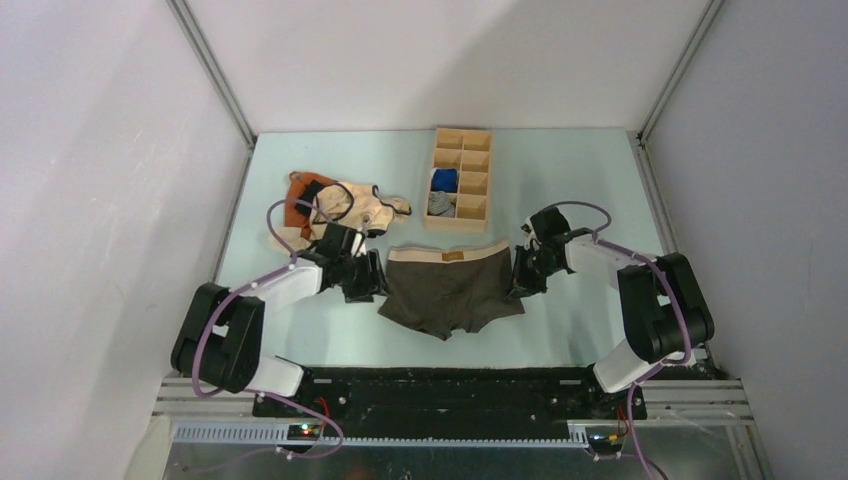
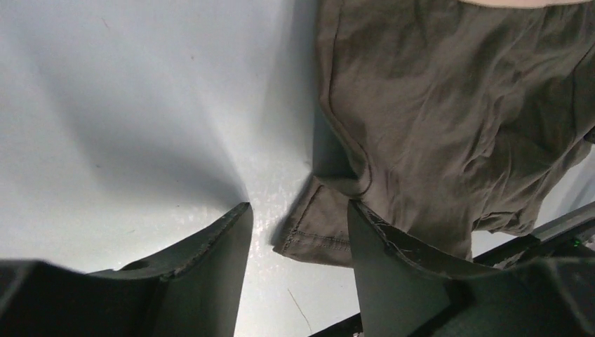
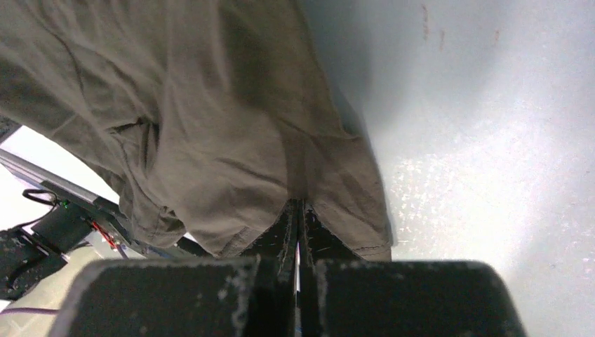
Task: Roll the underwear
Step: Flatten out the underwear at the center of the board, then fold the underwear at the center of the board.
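The underwear lies flat mid-table, dark olive-brown, with its pale waistband on the far side and its legs toward me. My left gripper is at its left edge, low over the table. In the left wrist view the underwear fills the right side and my left gripper is open, with the leg hem corner between the fingers. My right gripper is at the right edge. In the right wrist view my right gripper is shut, just above the underwear.
A wooden divided box stands behind the underwear, holding a blue roll and a grey roll. A cream-and-orange garment lies at the back left, just behind my left arm. Walls enclose the pale table on three sides.
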Robot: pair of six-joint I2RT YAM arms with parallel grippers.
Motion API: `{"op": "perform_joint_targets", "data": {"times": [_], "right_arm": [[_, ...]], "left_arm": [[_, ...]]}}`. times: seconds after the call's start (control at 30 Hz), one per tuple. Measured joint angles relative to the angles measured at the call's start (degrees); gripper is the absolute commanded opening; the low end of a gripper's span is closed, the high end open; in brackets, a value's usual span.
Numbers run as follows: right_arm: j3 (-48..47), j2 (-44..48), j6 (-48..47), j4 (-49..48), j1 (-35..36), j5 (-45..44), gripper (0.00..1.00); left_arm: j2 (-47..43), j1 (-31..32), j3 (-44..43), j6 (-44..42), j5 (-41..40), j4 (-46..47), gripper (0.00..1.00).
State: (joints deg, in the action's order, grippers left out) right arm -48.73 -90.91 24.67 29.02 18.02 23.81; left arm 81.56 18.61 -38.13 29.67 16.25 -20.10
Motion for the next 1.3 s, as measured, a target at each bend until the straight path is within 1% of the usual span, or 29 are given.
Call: {"op": "perform_joint_targets", "data": {"times": [0.03, 0.07, 0.13, 0.17, 0.23, 0.27, 0.3, 0.33, 0.37, 0.43, 0.6, 0.67, 0.8, 0.87, 0.9, 0.93, 0.97, 1.0, 1.03, 1.1, 1.13, 1.17, 1.2, 1.23, 1.27, 1.3], "right_arm": [[0.52, -0.07, 1.01, -0.48, 0.04, -0.09, 0.00], [0.98, -0.17, 1.77, -0.85, 0.13, -0.33, 0.00], [2.16, -0.52, 3.63, -1.53, 0.13, -1.01, 0.00], [2.82, -0.72, 4.46, -1.75, 0.13, -1.36, 0.00], [3.72, -0.79, 6.62, -2.12, -0.24, -1.07, 0.00], [3.93, -0.76, 7.45, -2.34, -0.52, -0.87, 0.00], [4.11, -0.74, 8.20, -2.40, -0.74, -0.72, 0.00], [4.37, -0.68, 9.18, -2.60, -1.05, -0.59, 0.00], [4.61, -0.57, 10.05, -2.75, -1.29, -0.57, 0.00], [4.98, -0.24, 11.65, -2.91, -1.53, -0.85, 0.01], [5.55, 1.57, 15.58, -0.24, -1.79, -4.07, 0.00], [5.55, 2.93, 16.39, 2.82, -2.23, -7.02, 0.00], [5.22, 4.94, 16.39, 9.11, -4.81, -12.85, 0.00], [4.72, 5.14, 15.58, 11.13, -6.32, -14.93, 0.00], [4.50, 5.14, 15.04, 11.87, -7.06, -16.06, 0.00], [4.26, 5.14, 14.29, 12.41, -7.54, -16.55, 0.04], [3.91, 5.18, 13.42, 12.94, -8.15, -16.92, 0.08], [3.41, 5.31, 12.35, 13.18, -8.59, -16.83, 0.11], [2.73, 5.51, 11.21, 13.31, -8.72, -16.17, 0.16], [1.33, 6.34, 8.70, 12.83, -8.79, -12.76, 0.22], [0.59, 6.95, 7.15, 12.09, -8.79, -10.32, 0.24], [-0.39, 7.78, 5.14, 10.32, -8.79, -6.95, 0.31], [-0.63, 8.00, 4.83, 9.77, -8.76, -6.14, 0.34], [-1.29, 8.33, 3.58, 8.31, -8.68, -3.89, 0.37], [-2.08, 8.37, 2.29, 6.67, -8.39, -2.01, 0.38], [-2.95, 8.15, 1.25, 5.27, -8.02, -0.70, 0.35]], "left_arm": [[-0.26, 0.48, 0.42, 0.66, -0.17, 0.48, 0.55], [-0.76, 1.01, 1.18, 1.31, -0.55, 0.81, 0.48], [-2.49, 1.68, 3.13, 2.60, -1.09, 1.53, 0.41], [-3.41, 1.86, 4.35, 3.39, -1.31, 1.77, 0.40], [-5.40, 1.90, 6.73, 4.87, -1.40, 2.51, 0.29], [-6.03, 1.90, 7.67, 5.44, -1.46, 2.91, 0.20], [-6.32, 1.97, 8.37, 6.05, -1.53, 3.13, 0.15], [-6.47, 2.03, 8.90, 6.38, -1.55, 3.02, 0.05], [-6.43, 2.21, 9.11, 7.02, -1.40, 2.91, 0.02], [-6.27, 2.91, 8.98, 8.13, -1.29, 2.56, 0.00], [-7.08, 5.18, 7.85, 11.32, -2.75, -1.97, 0.00], [-7.85, 5.84, 7.32, 12.26, -3.78, -5.38, 0.00], [-9.35, 6.54, 6.64, 13.22, -4.57, -15.37, 0.00], [-9.64, 6.62, 6.58, 13.22, -4.63, -18.58, 0.16], [-9.73, 6.60, 6.38, 12.74, -4.79, -19.85, 0.36], [-9.73, 6.60, 6.08, 12.13, -5.16, -21.29, 0.46], [-9.77, 6.54, 5.66, 10.93, -5.60, -22.58, 0.58], [-9.84, 6.45, 4.96, 9.97, -5.66, -23.85, 0.62], [-10.08, 6.40, 3.87, 9.11, -5.66, -24.83, 0.69], [-10.84, 6.38, 0.11, 6.91, -5.53, -25.88, 0.76], [-11.30, 6.38, -2.25, 5.70, -5.38, -25.44, 0.76], [-11.69, 6.38, -4.37, 4.52, -5.42, -24.65, 0.77], [-12.00, 6.34, -6.34, 3.34, -5.55, -23.52, 0.77], [-12.13, 6.16, -8.13, 2.29, -5.84, -22.12, 0.76], [-12.11, 5.90, -9.38, 1.46, -6.34, -20.65, 0.69], [-11.87, 5.46, -10.27, 0.85, -6.99, -19.19, 0.65]]}}
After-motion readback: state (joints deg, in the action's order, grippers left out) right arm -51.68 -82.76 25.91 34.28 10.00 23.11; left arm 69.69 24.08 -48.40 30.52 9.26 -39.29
